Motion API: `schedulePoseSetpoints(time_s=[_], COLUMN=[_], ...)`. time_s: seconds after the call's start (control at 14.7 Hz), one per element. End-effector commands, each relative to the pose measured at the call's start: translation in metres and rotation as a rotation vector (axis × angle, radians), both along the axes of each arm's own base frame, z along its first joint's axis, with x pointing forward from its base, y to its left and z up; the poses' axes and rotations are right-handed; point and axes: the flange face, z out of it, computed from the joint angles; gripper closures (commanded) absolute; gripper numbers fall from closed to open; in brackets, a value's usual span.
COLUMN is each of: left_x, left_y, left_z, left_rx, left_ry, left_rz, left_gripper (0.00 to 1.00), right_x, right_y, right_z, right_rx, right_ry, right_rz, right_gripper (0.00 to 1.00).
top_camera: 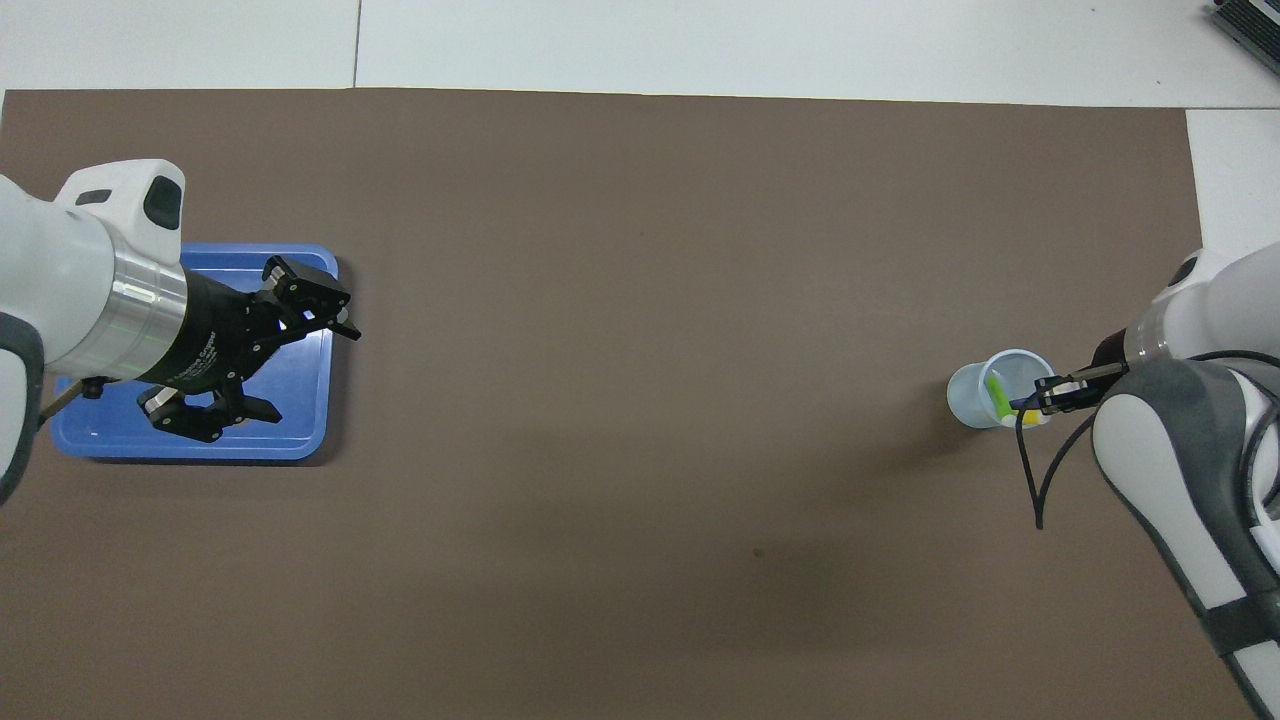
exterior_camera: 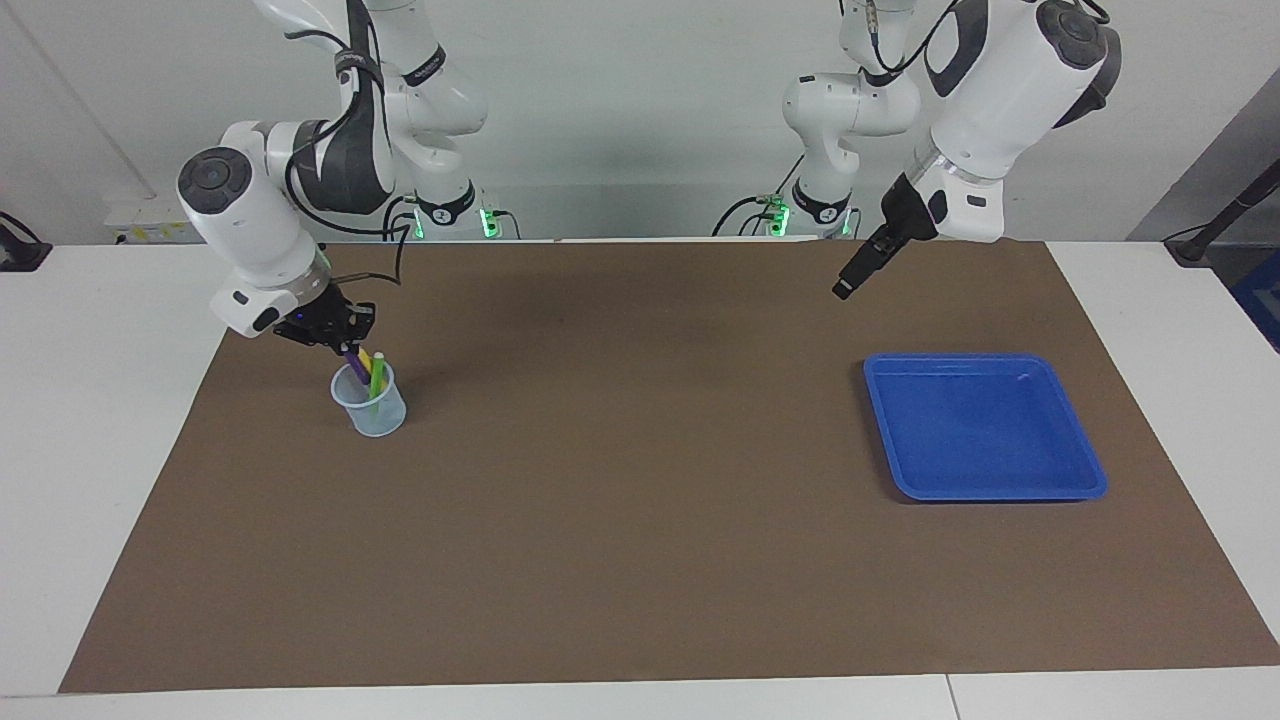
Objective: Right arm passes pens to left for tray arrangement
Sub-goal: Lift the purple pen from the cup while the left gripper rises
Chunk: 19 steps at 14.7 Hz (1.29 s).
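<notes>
Two robot arms over a brown mat [exterior_camera: 620, 480]: one grips a pen in a cup, the other hangs in the air with spread fingers.

The cup [exterior_camera: 370, 401] serves as landmark; it is clear plastic and stands on the mat at the right arm's end of the table. Directly above its rim, the right gripper [exterior_camera: 340, 335] has its fingers pressed together on the top of the purple pen [exterior_camera: 355, 365], whose lower part stands tilted inside the cup. The green pen [exterior_camera: 377, 374] and yellow pen [exterior_camera: 366, 358] stand in the cup beside it. Well apart from the cup, at the left arm's end and about as far from the robots, a blue tray [exterior_camera: 1086, 476] lies flat on the mat. The left gripper [top_camera: 278, 358], fingers spread and holding nothing, hangs in the air by the tray's edge that faces the cup.
</notes>
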Motion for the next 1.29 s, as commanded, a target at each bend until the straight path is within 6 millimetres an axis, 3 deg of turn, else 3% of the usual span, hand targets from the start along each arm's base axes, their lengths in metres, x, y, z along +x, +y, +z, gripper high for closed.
schedulePoseSetpoints(time_s=[0.0, 0.48, 1.09, 1.22], left_x=[-0.011, -0.015, -0.014, -0.020], left_y=[-0.002, -0.024, -0.035, -0.049], left_z=[0.001, 0.004, 0.000, -0.005], left_rx=[-0.014, -0.055, -0.100, -0.106], left_ry=[0.009, 0.043, 0.055, 0.044], left_rz=[0.076, 0.178, 0.358, 0.357], left_gripper=[0.00, 0.00, 0.00, 0.00], right_x=[-0.004, -0.005, -0.015, -0.019], right_y=[0.001, 0.002, 0.007, 0.010], right_z=[0.012, 0.049, 0.106, 0.113], right_rx=[-0.007, -0.009, -0.002, 0.002], right_ry=[0.005, 0.016, -0.011, -0.014], right_rz=[0.030, 0.031, 0.043, 0.051], right_gripper=[1.00, 1.00, 1.00, 1.00])
